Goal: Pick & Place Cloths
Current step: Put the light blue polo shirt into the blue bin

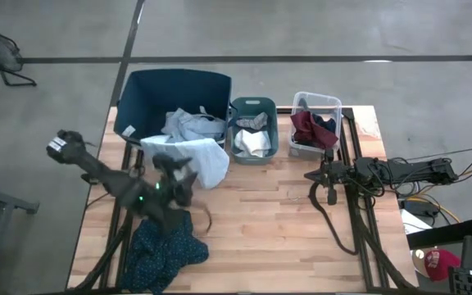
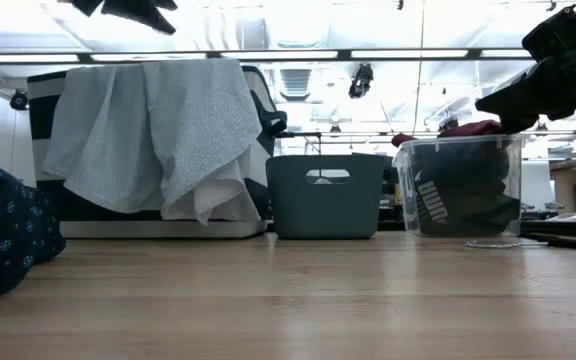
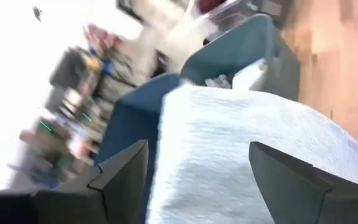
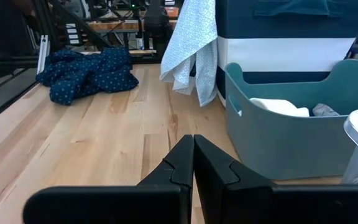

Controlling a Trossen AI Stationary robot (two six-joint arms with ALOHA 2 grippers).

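Cloth, pale blue-grey [image 1: 193, 157], hangs over front wall of blue bin [image 1: 150, 92], just beside teal bin [image 1: 252, 131]. Left hand [image 1: 173, 170] is above it w/ fingers apart, grasping nothing. Teal cloth [image 1: 164, 250] lies on table [image 1: 260, 221]. Maroon cloth [image 1: 306, 127] in clear bin [image 1: 322, 101]. Right hand [image 4: 193, 163] clenched, empty, near clear bin.

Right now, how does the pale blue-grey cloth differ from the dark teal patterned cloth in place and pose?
The large pale blue-grey fabric cloth hangs over the front wall of the big dark blue plastic bin, draped downward; the dark teal dotted fabric cloth lies crumpled in a heap on the wooden table. The pale cloth is light, with at most a faint print; the teal one is dark with small dots. Both are large soft cloths, and neither is held by an end effector.
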